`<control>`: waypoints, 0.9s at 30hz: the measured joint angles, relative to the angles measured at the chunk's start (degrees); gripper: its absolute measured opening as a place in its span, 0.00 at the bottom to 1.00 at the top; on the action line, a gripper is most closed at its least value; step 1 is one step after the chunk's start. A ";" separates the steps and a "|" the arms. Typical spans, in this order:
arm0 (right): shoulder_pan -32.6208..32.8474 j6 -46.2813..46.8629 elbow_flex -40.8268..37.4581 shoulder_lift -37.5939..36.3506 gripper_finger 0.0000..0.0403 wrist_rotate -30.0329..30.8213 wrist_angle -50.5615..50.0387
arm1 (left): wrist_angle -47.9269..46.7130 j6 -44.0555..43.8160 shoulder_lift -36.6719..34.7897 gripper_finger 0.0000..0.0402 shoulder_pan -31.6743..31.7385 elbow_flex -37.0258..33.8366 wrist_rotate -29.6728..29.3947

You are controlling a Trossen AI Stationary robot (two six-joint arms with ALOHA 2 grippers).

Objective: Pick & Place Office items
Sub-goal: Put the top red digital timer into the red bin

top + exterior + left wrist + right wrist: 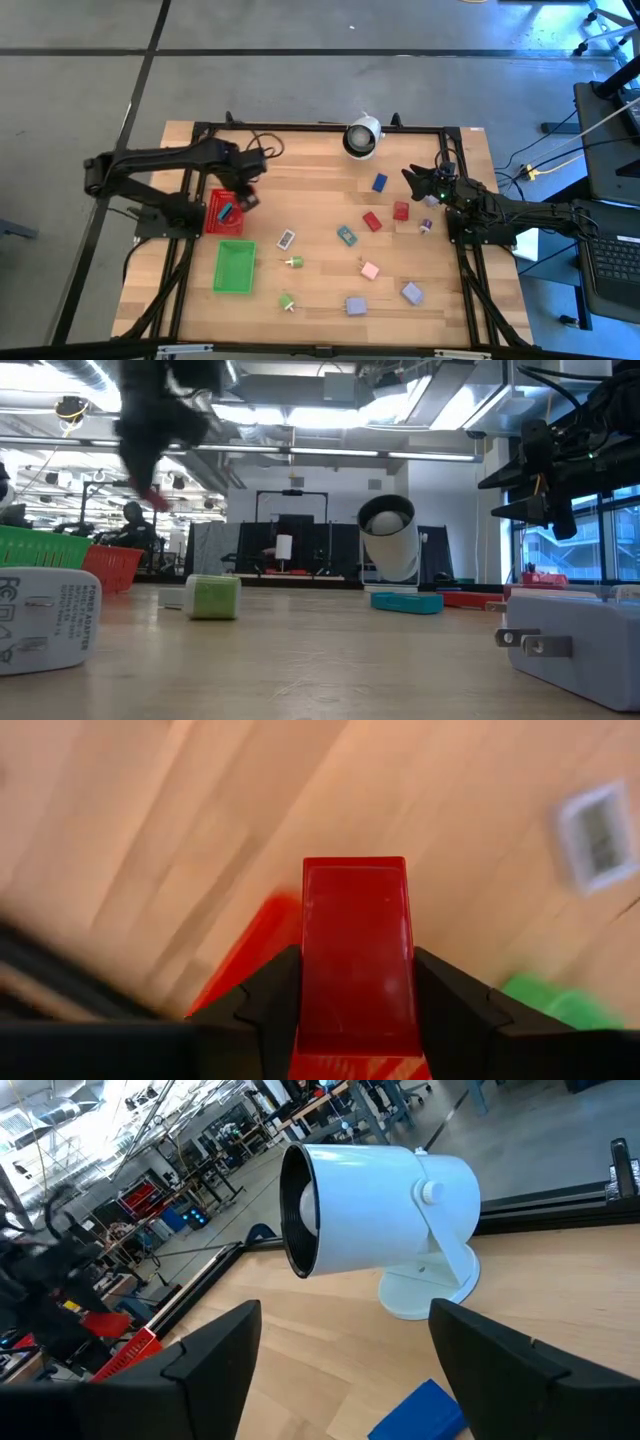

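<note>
My left gripper [243,197] hangs over the red mesh tray [212,226], shut on a red block [355,920]. A blue piece [227,211] lies in that tray. The green mesh tray [220,268] sits just nearer. More office items lie scattered on the wood: a blue block [380,183], red blocks [372,221] [401,211], a teal one [347,235], a pink one [370,269], lavender blocks [355,305] [412,292] and green pins [292,262] [287,301]. My right gripper [424,186] is open and empty, raised at the table's right side. My left gripper pinches the red block by its two long sides [318,982], one dark finger [272,1005] on each. The fingers point down from above and lie along the block. The block is lifted clear, above the red tray's edge [250,955], and shows in mid-air in the low view [152,497].
A white round black-centred object [362,135] stands at the far edge, right in front of my right gripper [340,1380]. A small white plug-like piece [286,239] lies mid-table. The black frame rail [300,127] borders the table. Bare wood lies between the trays and the scattered items.
</note>
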 joint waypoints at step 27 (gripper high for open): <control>-0.02 0.13 0.00 0.00 0.73 -0.02 -0.02 | 8.99 -7.97 -3.44 0.46 0.52 -25.59 0.67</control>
